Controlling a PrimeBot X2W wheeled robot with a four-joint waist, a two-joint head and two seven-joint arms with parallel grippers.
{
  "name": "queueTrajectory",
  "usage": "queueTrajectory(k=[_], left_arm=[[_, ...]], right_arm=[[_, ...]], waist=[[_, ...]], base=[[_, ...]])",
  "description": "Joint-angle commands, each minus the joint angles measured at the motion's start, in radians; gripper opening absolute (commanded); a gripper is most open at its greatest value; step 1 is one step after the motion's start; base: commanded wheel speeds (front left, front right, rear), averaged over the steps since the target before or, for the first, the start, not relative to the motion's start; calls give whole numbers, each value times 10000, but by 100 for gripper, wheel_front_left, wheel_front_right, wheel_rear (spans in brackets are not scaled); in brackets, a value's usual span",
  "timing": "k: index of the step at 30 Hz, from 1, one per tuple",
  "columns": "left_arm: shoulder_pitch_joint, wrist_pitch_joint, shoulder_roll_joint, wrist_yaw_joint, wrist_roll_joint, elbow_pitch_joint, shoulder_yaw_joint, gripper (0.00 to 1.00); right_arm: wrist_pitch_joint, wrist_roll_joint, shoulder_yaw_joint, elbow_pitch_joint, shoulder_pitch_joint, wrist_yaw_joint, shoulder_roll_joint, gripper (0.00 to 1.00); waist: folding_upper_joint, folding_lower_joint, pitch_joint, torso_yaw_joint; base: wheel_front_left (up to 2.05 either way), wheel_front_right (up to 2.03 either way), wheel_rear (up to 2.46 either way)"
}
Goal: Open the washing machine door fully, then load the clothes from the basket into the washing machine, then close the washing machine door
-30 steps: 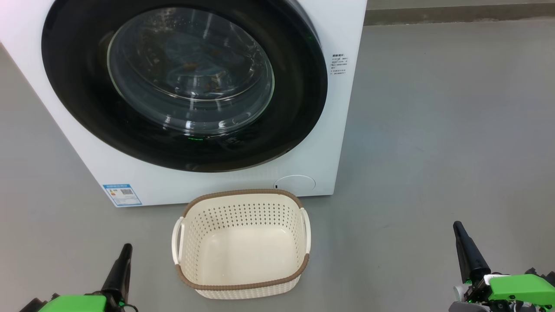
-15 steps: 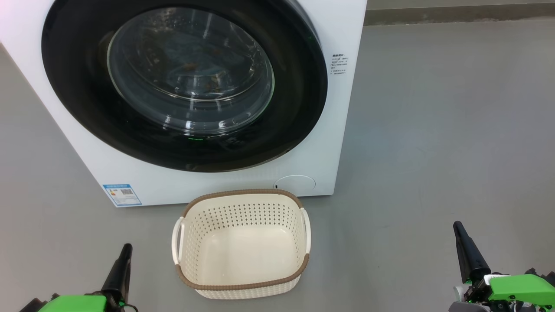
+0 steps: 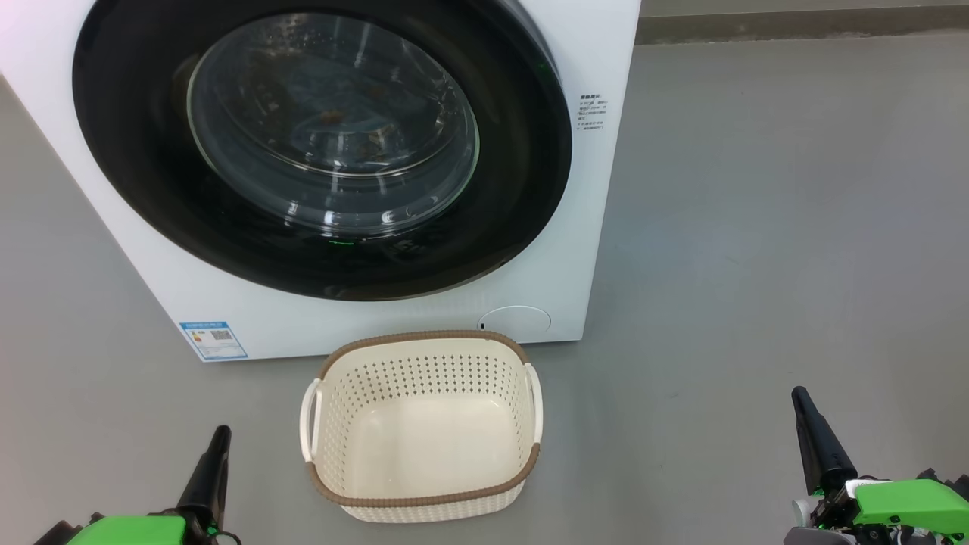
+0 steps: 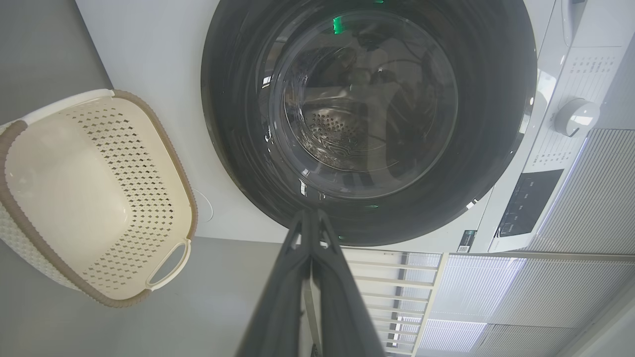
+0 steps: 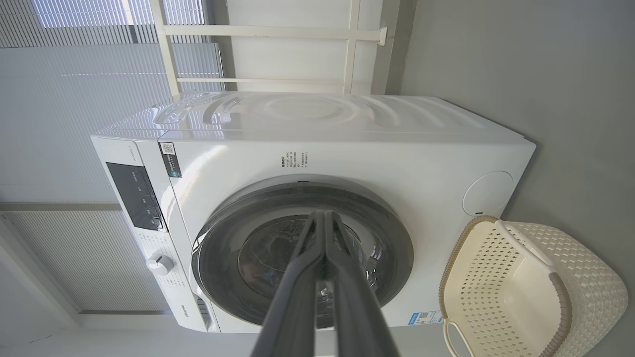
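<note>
- Grey floor (image 3: 757,227) runs to the far wall (image 3: 795,7).
- Near left, the left gripper (image 3: 222,433): fingers pressed together, holding nothing.
- Big white boxy washing machine (image 3: 583,227), top cut off; round glossy black door (image 3: 129,189) shut.
- Light blue clothes (image 3: 333,113), dim behind its glass (image 3: 341,204).
- Cream perforated plastic basket (image 3: 424,499) just before the machine.
- Near right, the right gripper (image 3: 799,393): likewise closed, bare.

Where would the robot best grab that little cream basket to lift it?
Probably a white side handle of the basket, coming from above with one finger slipped through the loop. The handles stand off the walls, and the basket sits upright and empty.
</note>
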Motion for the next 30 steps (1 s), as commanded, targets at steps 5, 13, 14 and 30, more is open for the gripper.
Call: queueTrajectory(k=[5, 13, 14, 30], left_arm=[[-412, 59, 189, -100, -88, -197, 350, 0], [-412, 59, 189, -100, -88, -197, 350, 0], [-412, 59, 189, -100, -88, -198, 350, 0], [-412, 59, 189, -100, -88, -198, 350, 0]], right_arm=[[57, -23, 210, -244, -410, 17, -23, 0], [62, -28, 204, -244, -411, 17, -19, 0], [63, -29, 203, -244, -411, 17, -18, 0], [71, -37, 193, -243, -412, 17, -11, 0]], waist=[[-1, 0, 0, 0], [-1, 0, 0, 0], [-1, 0, 0, 0], [-1, 0, 0, 0]], base=[[0, 0, 0], [0, 0, 0], [0, 0, 0], [0, 0, 0]])
